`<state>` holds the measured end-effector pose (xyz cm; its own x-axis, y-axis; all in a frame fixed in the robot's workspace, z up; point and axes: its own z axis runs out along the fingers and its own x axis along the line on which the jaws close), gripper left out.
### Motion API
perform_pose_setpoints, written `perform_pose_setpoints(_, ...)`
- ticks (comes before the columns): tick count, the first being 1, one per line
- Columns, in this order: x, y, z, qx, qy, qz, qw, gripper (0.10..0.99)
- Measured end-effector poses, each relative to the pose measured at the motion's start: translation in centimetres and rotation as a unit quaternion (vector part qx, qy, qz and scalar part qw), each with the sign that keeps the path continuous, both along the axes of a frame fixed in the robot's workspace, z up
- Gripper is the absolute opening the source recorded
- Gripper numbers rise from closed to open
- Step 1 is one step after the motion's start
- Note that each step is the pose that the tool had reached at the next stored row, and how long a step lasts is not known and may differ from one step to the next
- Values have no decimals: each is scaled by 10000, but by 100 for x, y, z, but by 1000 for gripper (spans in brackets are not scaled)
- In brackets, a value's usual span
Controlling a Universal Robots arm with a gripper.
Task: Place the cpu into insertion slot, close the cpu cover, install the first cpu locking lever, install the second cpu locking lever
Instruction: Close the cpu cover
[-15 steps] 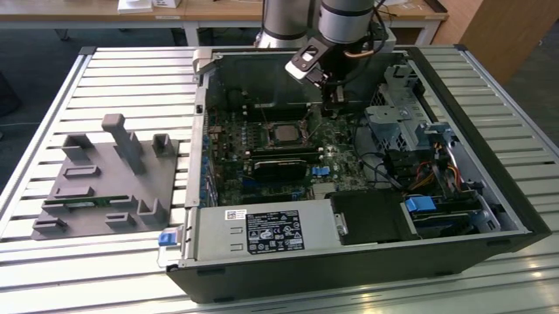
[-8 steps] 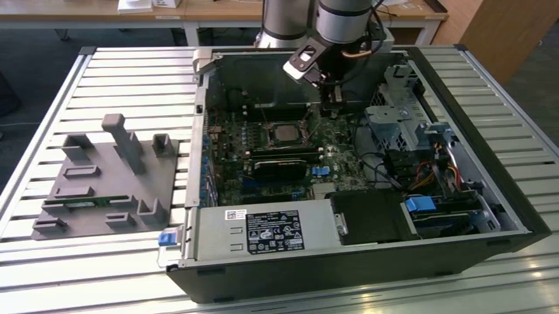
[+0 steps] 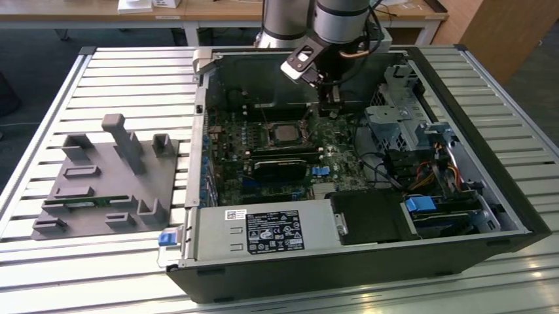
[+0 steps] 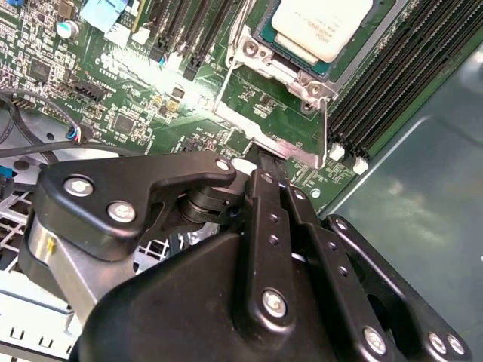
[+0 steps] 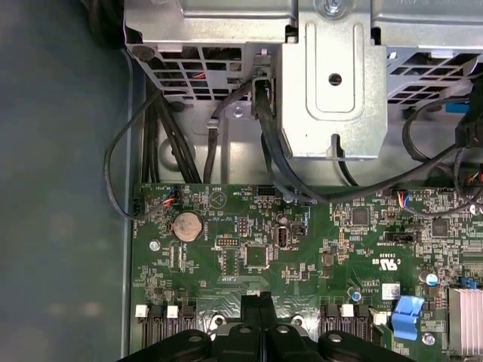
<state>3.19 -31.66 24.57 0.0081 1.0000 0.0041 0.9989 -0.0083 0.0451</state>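
Observation:
The cpu [image 4: 323, 24] lies in the insertion slot [image 4: 250, 53], silver face up; in the exterior view the cpu [image 3: 281, 133] sits mid-board inside the open computer case. The cpu cover [image 4: 272, 140] is a thin silver frame swung away from the slot, and green board shows through its cut-out. My gripper [image 4: 260, 162] is shut, its black fingertips together right at the cover's free edge; I cannot tell if they touch it. In the exterior view my gripper [image 3: 329, 111] hangs just to the right of the slot. In the first wrist view my gripper [image 5: 259, 300] is low over the board.
Long black memory slots [image 4: 392, 68] flank the slot. A metal drive cage [image 3: 397, 121] with cables [image 3: 428, 173] stands at the exterior view's right, and a power supply [image 3: 262, 232] at the case front. A grey fixture [image 3: 109, 176] sits on the slatted table [image 3: 96, 275] at the left.

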Motion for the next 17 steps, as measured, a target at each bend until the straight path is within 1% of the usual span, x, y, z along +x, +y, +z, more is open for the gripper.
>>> perform_pose_setpoints(17,-97,0,0,0,0,0,10000,106)
